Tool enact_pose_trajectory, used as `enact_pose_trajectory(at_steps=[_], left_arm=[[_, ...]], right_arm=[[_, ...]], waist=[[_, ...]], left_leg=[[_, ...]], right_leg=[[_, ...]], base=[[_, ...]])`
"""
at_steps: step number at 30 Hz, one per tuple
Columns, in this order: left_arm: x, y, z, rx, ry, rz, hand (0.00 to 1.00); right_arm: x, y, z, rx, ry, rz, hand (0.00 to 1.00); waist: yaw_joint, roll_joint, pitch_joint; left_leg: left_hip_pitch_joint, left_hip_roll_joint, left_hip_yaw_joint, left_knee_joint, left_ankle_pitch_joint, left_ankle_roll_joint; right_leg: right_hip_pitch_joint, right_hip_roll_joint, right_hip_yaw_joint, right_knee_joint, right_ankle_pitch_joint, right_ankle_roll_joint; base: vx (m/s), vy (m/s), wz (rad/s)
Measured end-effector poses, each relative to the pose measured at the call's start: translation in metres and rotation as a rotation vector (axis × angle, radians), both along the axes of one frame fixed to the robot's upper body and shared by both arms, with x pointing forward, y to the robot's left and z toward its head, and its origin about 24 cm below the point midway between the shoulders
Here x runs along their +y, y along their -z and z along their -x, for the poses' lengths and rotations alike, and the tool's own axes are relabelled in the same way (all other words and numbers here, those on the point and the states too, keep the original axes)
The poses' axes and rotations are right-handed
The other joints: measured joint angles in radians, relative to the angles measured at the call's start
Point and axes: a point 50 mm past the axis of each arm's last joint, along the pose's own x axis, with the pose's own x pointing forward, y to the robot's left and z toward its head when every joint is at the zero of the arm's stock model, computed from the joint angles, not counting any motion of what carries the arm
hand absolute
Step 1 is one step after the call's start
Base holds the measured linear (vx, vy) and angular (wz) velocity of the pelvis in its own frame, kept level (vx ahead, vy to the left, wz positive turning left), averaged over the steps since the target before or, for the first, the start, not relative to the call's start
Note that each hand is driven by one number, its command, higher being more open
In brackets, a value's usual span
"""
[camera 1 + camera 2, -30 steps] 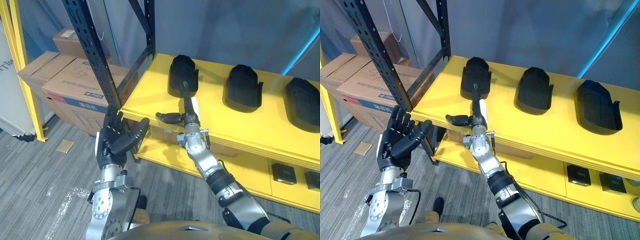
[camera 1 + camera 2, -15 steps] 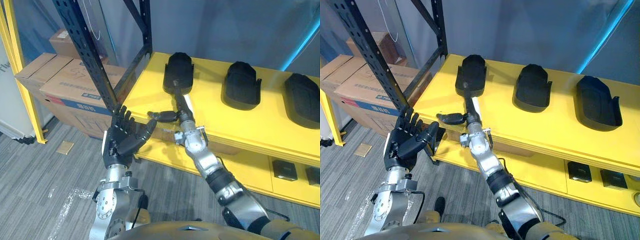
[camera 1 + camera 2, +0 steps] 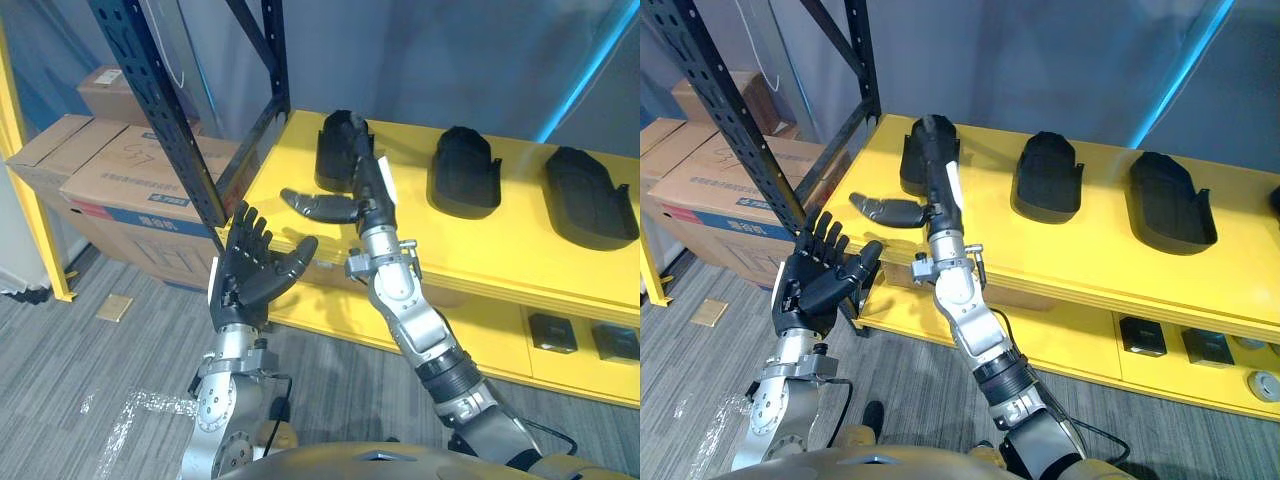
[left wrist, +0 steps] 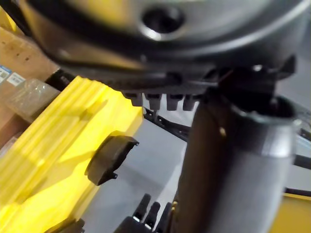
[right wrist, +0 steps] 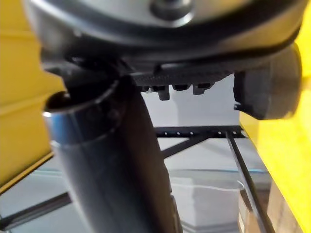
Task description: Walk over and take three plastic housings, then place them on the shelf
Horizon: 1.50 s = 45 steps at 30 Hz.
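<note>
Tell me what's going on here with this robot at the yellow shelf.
The robot stands at a yellow shelf that bears three black plastic housings. Its right hand reaches out over the shelf with fingers straight, their tips at the leftmost housing; it grips nothing. The left hand is held up open before the shelf's edge. The middle housing and the right housing lie apart from both hands.
</note>
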Motion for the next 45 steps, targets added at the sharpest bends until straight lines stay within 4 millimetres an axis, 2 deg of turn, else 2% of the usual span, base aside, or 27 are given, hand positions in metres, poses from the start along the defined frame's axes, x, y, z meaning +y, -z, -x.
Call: enact_pose_trajectory(at_steps=[9, 12, 14, 18, 26, 32, 38, 45], left_arm=[[-0.005, 0.0, 0.0, 0.009, 0.009, 0.01, 1.0], [-0.005, 0.001, 0.0, 0.01, 0.008, 0.01, 1.0], [-0.005, 0.001, 0.0, 0.012, 0.01, 0.011, 1.0], [-0.007, 0.002, 0.0, 0.016, 0.016, 0.013, 1.0], [-0.011, 0.006, 0.0, 0.034, 0.036, 0.014, 1.0], [-0.01, 0.005, 0.0, 0.028, 0.039, 0.016, 1.0], [-0.011, 0.005, -0.001, 0.014, 0.06, 0.013, 1.0], [-0.008, 0.004, -0.002, 0.006, 0.05, 0.004, 1.0]], right_arm=[[-0.022, -0.002, -0.011, 0.005, 0.166, 0.014, 1.0], [-0.033, 0.011, -0.018, 0.072, 0.227, 0.047, 1.0], [-0.043, 0.029, -0.025, 0.163, 0.276, 0.087, 1.0], [-0.062, 0.052, -0.037, 0.287, 0.365, 0.132, 1.0], [-0.083, 0.068, -0.051, 0.403, 0.405, 0.144, 1.0], [-0.076, 0.064, -0.055, 0.358, 0.278, 0.158, 1.0], [-0.055, 0.056, -0.054, 0.263, 0.128, 0.205, 1.0], [-0.046, 0.054, -0.055, 0.246, 0.08, 0.231, 1.0]], waist=[[-0.005, 0.006, -0.006], [-0.004, 0.009, -0.015], [-0.005, 0.014, -0.024], [-0.004, 0.021, -0.028], [-0.004, 0.029, -0.026], [-0.004, 0.055, -0.02], [0.003, 0.056, -0.02], [0.022, 0.056, -0.018]], left_leg=[[0.0, 0.0, 0.0, 0.0, 0.002, 0.003], [-0.001, -0.001, 0.0, 0.0, 0.004, 0.004], [-0.001, -0.001, 0.0, 0.0, 0.004, 0.005], [-0.001, -0.002, -0.006, -0.001, 0.006, 0.005], [-0.004, -0.003, -0.022, -0.001, 0.009, 0.004], [-0.008, -0.003, -0.031, 0.0, 0.01, 0.004], [-0.011, -0.004, -0.033, 0.0, 0.01, 0.004], [-0.02, -0.005, -0.047, 0.0, 0.01, 0.003]], right_leg=[[0.0, 0.0, 0.0, -0.002, 0.006, 0.004], [0.002, 0.0, 0.0, -0.007, 0.01, 0.006], [0.005, 0.0, -0.001, -0.014, 0.013, 0.006], [0.008, 0.001, -0.006, -0.014, 0.014, 0.006], [0.016, 0.001, -0.02, -0.013, 0.013, 0.005], [0.016, 0.002, -0.028, -0.012, 0.012, 0.004], [0.014, 0.002, -0.03, -0.013, 0.012, 0.003], [0.015, 0.001, -0.048, -0.013, 0.011, 0.003]], base=[[0.0, 0.0, 0.0], [0.0, 0.0, 0.0], [0.0, 0.0, 0.0], [-0.01, -0.005, 0.02], [0.0, -0.002, 0.04], [-0.01, -0.006, 0.03], [0.0, 0.0, 0.0], [-0.01, -0.007, 0.05]])
